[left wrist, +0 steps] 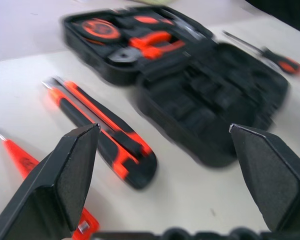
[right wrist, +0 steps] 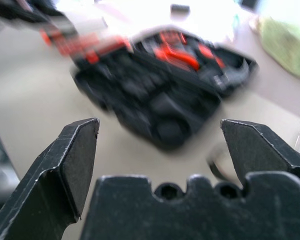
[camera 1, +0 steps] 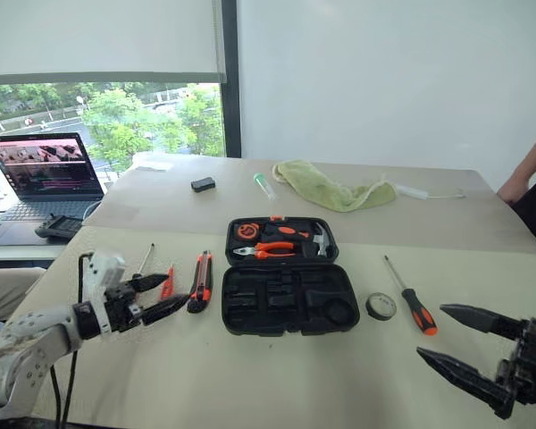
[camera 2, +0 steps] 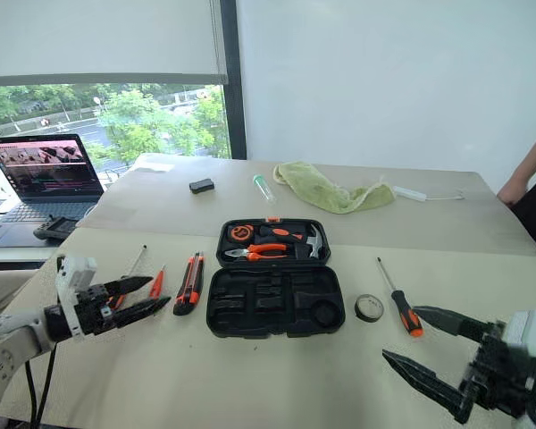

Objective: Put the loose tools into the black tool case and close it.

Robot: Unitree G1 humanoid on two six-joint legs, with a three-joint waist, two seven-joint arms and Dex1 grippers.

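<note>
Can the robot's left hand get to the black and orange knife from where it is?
Probably yes. The left gripper is open and hangs just beside the utility knife, which lies flat on the table with the slim orange tester pen and the open tool case lying near it. Nothing covers the knife.

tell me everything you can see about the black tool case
The black tool case is a rounded-rectangle hinged shell of what looks like moulded plastic, lying open and flat on the table. Its far half holds orange-handled pliers, a small hammer and a round orange tape measure; a small orange latch shows at the far edge. The near half's shaped slots are empty. The utility knife lies left of it, the tape roll right, neither touching.
</note>
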